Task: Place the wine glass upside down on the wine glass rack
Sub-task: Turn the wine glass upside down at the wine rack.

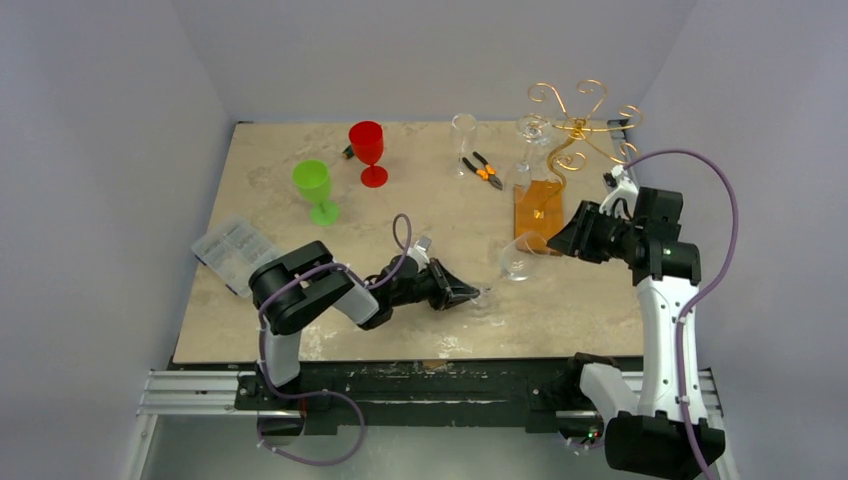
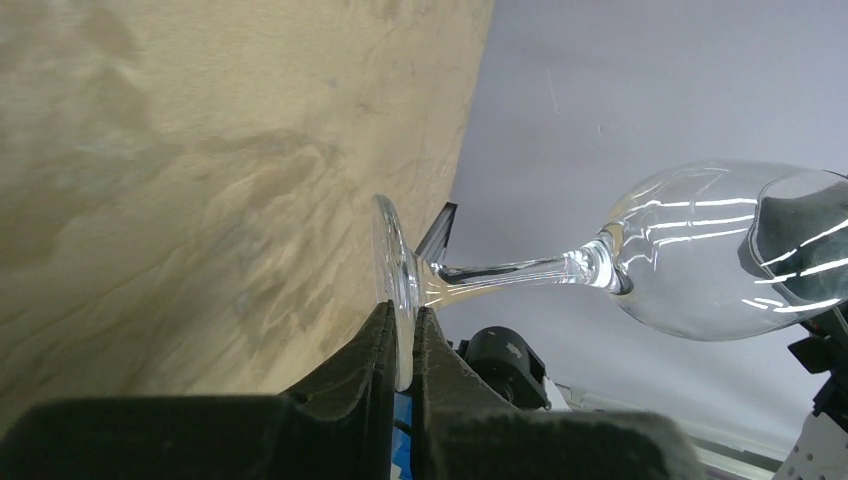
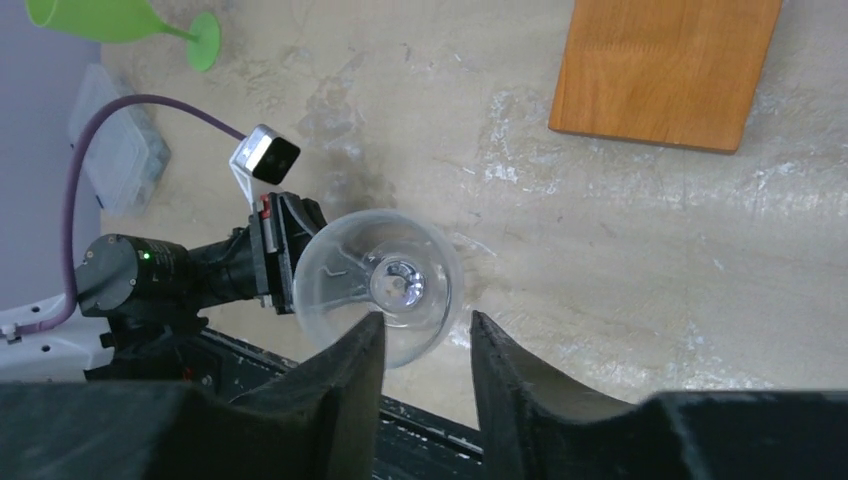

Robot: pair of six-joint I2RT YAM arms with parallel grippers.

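Note:
The clear wine glass point(image 1: 517, 262) is held tilted above the table, its mouth raised towards my right gripper. My left gripper point(image 1: 470, 293) is shut on the glass's foot; in the left wrist view the fingers point(image 2: 380, 345) pinch the foot's edge point(image 2: 398, 290), and the stem and bowl point(image 2: 700, 250) run off to the right. My right gripper point(image 1: 560, 243) stands open at the bowl's mouth point(image 3: 380, 285), its jaws apart point(image 3: 425, 325) with the rim's lower edge by the left finger. The gold wire wine glass rack point(image 1: 577, 125) stands on its wooden base point(image 1: 538, 208) at the back right.
A red goblet point(image 1: 368, 150) and a green goblet point(image 1: 315, 188) stand at the back left. A clear glass point(image 1: 463, 135), another by the rack point(image 1: 531, 132) and orange-handled pliers point(image 1: 485, 170) lie near the rack. A clear plastic box point(image 1: 230, 252) sits at the left edge.

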